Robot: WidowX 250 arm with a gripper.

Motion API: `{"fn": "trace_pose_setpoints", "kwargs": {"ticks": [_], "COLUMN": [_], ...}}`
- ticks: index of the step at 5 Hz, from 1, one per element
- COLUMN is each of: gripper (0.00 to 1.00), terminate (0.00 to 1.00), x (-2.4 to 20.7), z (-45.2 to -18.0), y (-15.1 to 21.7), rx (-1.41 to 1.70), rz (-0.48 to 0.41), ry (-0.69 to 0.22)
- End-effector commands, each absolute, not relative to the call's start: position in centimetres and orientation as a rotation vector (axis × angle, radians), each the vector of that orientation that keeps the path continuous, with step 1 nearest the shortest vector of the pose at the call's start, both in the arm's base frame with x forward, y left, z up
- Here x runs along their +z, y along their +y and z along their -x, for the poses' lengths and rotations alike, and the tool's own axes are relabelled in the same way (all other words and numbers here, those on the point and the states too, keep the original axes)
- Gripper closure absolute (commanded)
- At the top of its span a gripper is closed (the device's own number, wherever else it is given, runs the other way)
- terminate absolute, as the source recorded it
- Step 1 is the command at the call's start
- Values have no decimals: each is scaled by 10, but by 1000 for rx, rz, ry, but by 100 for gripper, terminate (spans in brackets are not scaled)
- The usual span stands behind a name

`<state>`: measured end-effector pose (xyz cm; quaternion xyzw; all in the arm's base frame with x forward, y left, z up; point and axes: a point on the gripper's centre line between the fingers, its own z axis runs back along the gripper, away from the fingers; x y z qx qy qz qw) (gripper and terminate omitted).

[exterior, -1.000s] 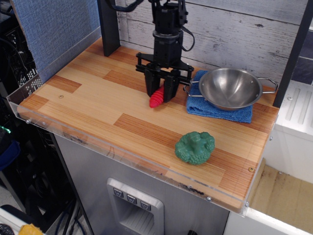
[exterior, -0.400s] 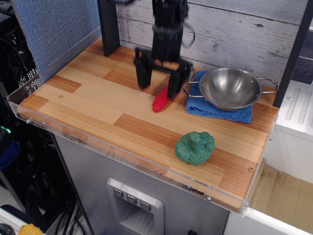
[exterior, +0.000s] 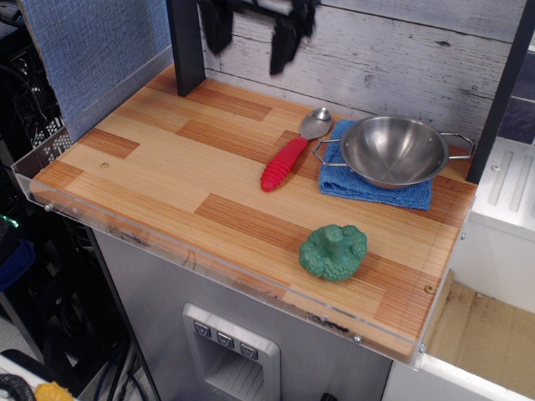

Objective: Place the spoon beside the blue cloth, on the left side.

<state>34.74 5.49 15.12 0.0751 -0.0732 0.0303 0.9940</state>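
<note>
The spoon (exterior: pixel 290 152) lies flat on the wooden table, its red ribbed handle toward the front left and its shiny bowl toward the back, right beside the left edge of the blue cloth (exterior: pixel 368 184). The cloth lies folded under a steel bowl (exterior: pixel 394 150). My gripper (exterior: pixel 249 38) is high above the table at the top edge of the view, open and empty, well clear of the spoon. Its upper part is cut off by the frame.
A green knobbly toy (exterior: pixel 333 251) sits near the front right of the table (exterior: pixel 167 167). A dark post (exterior: pixel 185 46) stands at the back left. A blue-grey fabric panel (exterior: pixel 92 50) forms the left wall. A clear plastic lip runs along the table's front edge.
The gripper opened, let go of the spoon on the table left of the cloth, then rose straight up to the top of the view. The spoon stays where it was laid.
</note>
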Motion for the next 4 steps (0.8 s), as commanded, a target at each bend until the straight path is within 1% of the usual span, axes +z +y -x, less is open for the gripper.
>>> {"fn": "trace_pose_setpoints", "kwargs": {"ticks": [1, 2, 3, 4], "gripper": [0, 0, 0, 0], "terminate": [0, 0, 0, 100], "x": [170, 164, 144, 144], "z": [-333, -337, -328, -328], "y": [50, 53, 43, 43], "rx": [44, 50, 302, 302], "rz": [-110, -78, -34, -34], "ry": [-152, -103, -58, -58]}}
